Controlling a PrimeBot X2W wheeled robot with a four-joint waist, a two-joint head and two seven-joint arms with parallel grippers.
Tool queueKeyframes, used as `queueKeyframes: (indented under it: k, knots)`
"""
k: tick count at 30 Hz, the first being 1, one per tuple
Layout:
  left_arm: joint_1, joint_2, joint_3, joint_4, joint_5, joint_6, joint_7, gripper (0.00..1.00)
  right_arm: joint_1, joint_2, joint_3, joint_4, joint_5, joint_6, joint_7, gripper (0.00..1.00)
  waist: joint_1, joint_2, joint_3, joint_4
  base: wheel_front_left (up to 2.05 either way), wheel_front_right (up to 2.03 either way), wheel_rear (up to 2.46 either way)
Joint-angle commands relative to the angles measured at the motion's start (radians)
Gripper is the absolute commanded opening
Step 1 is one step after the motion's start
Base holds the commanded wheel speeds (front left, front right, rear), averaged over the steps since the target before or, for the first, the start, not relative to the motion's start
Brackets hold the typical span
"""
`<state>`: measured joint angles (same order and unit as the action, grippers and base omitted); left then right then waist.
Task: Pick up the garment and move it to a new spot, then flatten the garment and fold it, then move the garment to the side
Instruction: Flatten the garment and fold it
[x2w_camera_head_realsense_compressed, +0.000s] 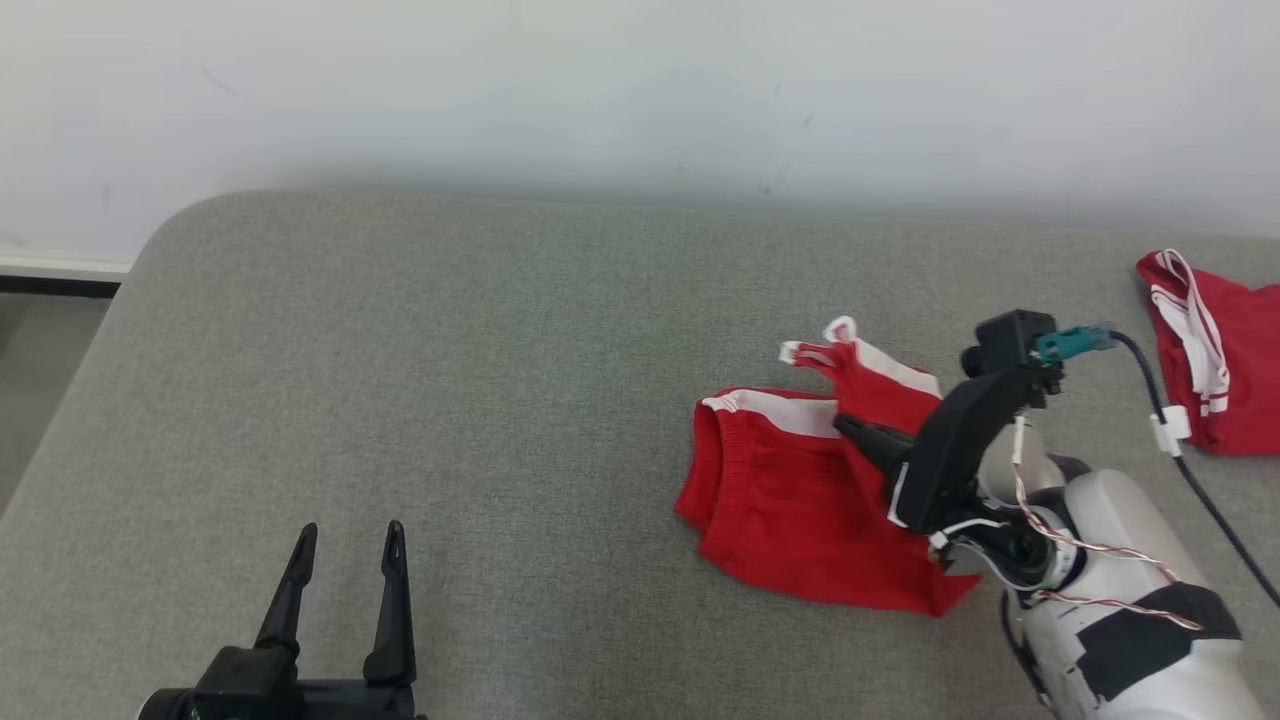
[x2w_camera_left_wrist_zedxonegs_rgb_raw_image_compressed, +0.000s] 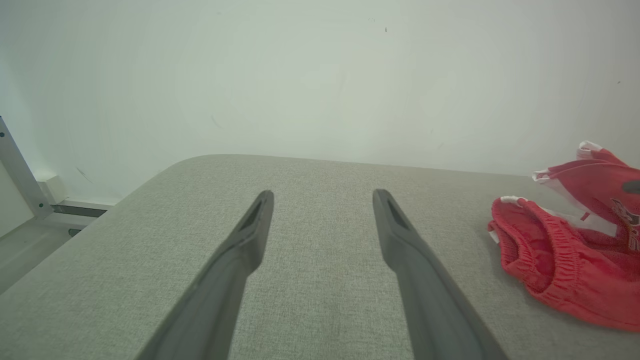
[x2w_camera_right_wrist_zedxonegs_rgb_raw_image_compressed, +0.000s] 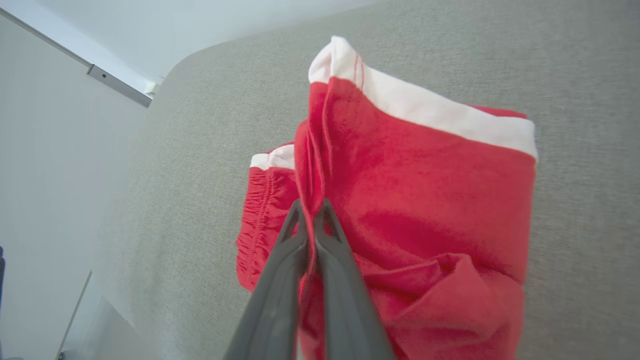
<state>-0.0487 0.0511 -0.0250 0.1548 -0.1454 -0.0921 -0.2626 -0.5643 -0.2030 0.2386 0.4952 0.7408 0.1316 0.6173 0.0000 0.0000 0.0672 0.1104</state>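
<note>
In the head view, crumpled red fabric shorts with white trim lie at four o'clock on the grey woven-fabric surface, with the right gripper pinched shut on a fold of them. In the left wrist view, the left gripper hangs spread wide and empty, the shorts at three o'clock. In the right wrist view, the right gripper's fingers clamp a red ridge at centre.
</note>
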Motion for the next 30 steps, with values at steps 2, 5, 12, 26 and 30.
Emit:
queueKeyframes:
  k: [2,5,12,26,30]
  knots:
    - [-0.012,-0.001,-0.008,0.000,-0.005,0.004,-0.003,1.00,-0.011,0.029,-0.003,-0.005,0.007,-0.003,0.005,0.00,0.0000,0.0000,0.008,0.014,0.00,0.00,0.00]
    - [-0.020,-0.001,-0.020,0.002,-0.014,0.009,-0.003,1.00,-0.015,0.067,0.004,-0.001,-0.001,-0.003,0.014,0.00,0.0000,0.0000,0.016,0.028,0.00,0.00,0.00]
    - [-0.034,-0.001,-0.036,0.002,-0.027,0.019,-0.003,1.00,-0.024,0.139,-0.023,0.062,0.027,-0.003,0.029,0.00,0.0000,0.0000,0.033,0.056,0.00,0.00,0.00]
    - [-0.044,-0.001,-0.055,0.014,-0.040,0.027,-0.003,1.00,-0.065,0.153,0.080,0.120,0.014,-0.001,-0.057,1.00,0.0000,0.0000,0.034,0.070,0.00,0.00,0.00]
    - [-0.029,-0.001,-0.049,0.015,-0.033,0.028,-0.003,1.00,-0.062,0.107,0.124,0.080,-0.038,-0.001,-0.134,1.00,0.0000,0.0000,0.019,0.060,0.00,0.00,0.00]
